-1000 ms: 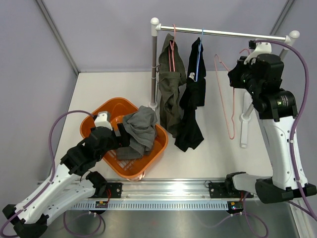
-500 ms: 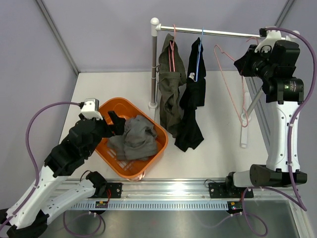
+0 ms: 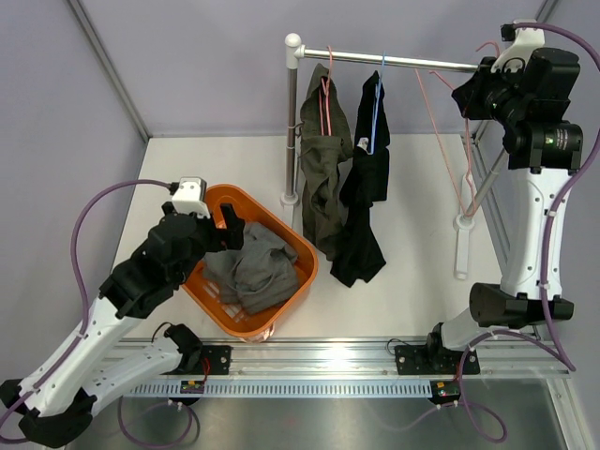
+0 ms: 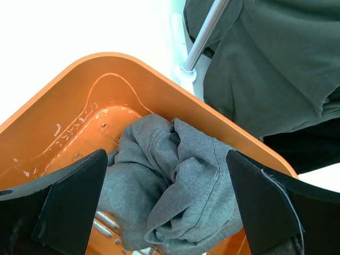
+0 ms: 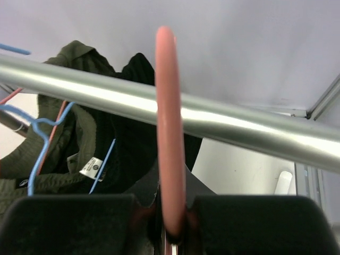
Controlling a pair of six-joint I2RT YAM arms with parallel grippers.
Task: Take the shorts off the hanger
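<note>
Grey shorts [image 3: 253, 272] lie crumpled in the orange basket [image 3: 302, 251]; they also show in the left wrist view [image 4: 175, 180]. My left gripper [image 3: 228, 232] hangs open and empty just above them, its jaws wide apart [image 4: 170, 212]. My right gripper [image 3: 478, 84] is shut on the hook of an empty pink hanger [image 3: 439, 131], held up at the right end of the silver rail [image 3: 412, 62]. In the right wrist view the hook [image 5: 169, 106] crosses in front of the rail [image 5: 239, 122]. Olive shorts [image 3: 323, 169] and black shorts [image 3: 366, 206] hang on the rail.
The rail's left post [image 3: 292, 122] stands just behind the basket. The right support [image 3: 461, 234] leans below my right arm. The black shorts hang on a blue hanger [image 3: 377, 103], the olive ones on a red one. A metal track runs along the near table edge.
My left gripper was already open and empty, with the grey shorts in the basket, and has moved up. My right arm has lifted the pink hanger up and right to the rail.
</note>
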